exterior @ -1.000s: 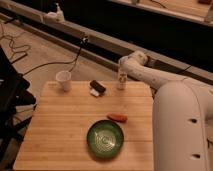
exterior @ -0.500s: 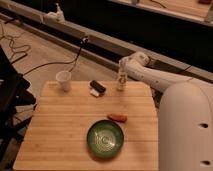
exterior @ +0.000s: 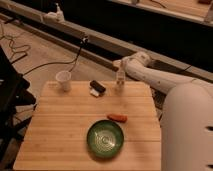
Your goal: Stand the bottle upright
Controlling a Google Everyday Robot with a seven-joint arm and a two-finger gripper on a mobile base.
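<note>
the gripper (exterior: 120,76) hangs over the far right part of the wooden table (exterior: 60,130), at the bottle (exterior: 120,82), which stands upright near the far edge. whether it grips the bottle, i cannot tell.

A wooden worktop (exterior: 60,130) with a green bowl (exterior: 105,138) near its front. Behind the bowl lies a small orange item (exterior: 117,117). Farther back stand a white cup (exterior: 63,80), a black-and-white block (exterior: 96,88), and the upright bottle (exterior: 120,82), with the tool (exterior: 120,75) at it.
</note>
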